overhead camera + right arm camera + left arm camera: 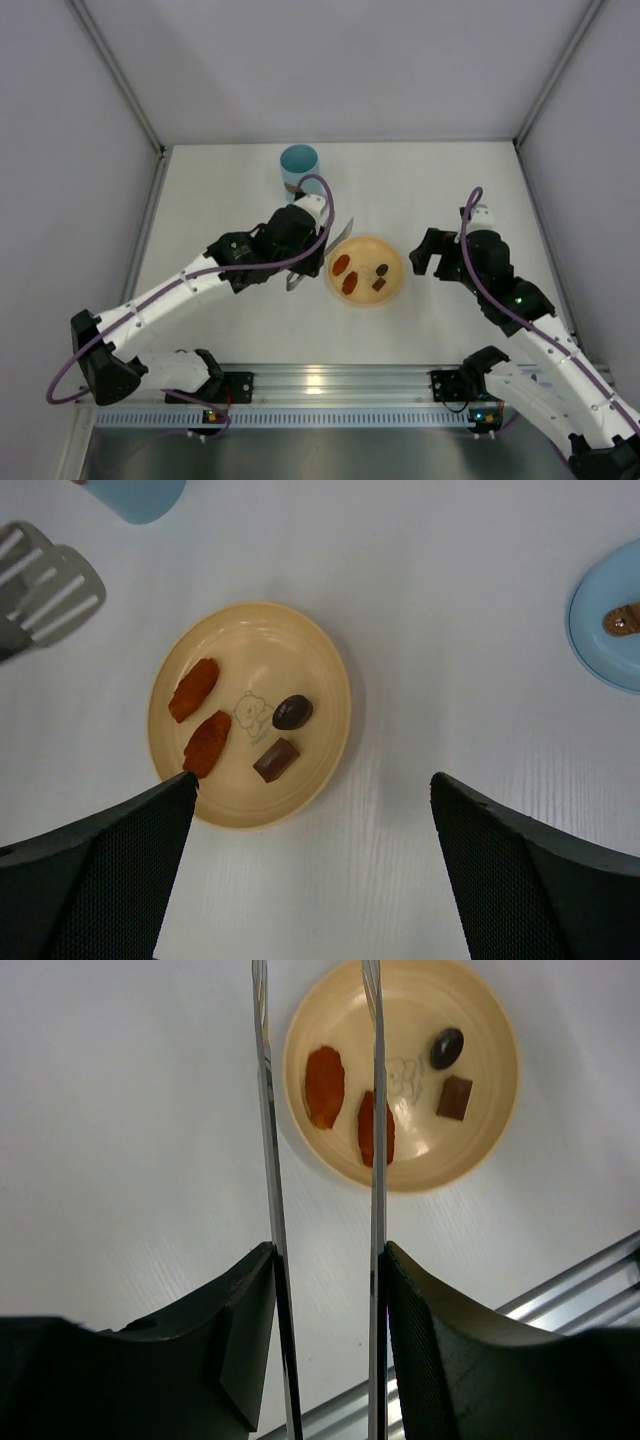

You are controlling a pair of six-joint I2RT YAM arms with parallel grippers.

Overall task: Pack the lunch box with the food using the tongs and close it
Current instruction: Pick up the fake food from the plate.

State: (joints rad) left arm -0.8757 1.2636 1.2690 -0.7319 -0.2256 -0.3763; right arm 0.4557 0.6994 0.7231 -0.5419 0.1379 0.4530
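Observation:
My left gripper [330, 1260] holds the tongs [268, 1110], one silvery arm against each finger, the arms still apart. The tongs point at the yellow plate [490, 1110] with the food: two reddish-brown ovals [324, 1085], a dark oval [446, 1048] and a brown square [455, 1098]. The right tong arm crosses one reddish oval. In the top view the left gripper [300, 250] sits just left of the plate [395, 255], and the light blue lunch box [298, 165] stands upright behind it. My right gripper [432, 255] hangs open right of the plate, holding nothing.
In the right wrist view a light blue lid [610, 630] with a brown mark lies at the right edge, and the tongs' slotted ends [55, 585] show at top left. An aluminium rail [330, 380] runs along the near table edge. Grey walls enclose the table.

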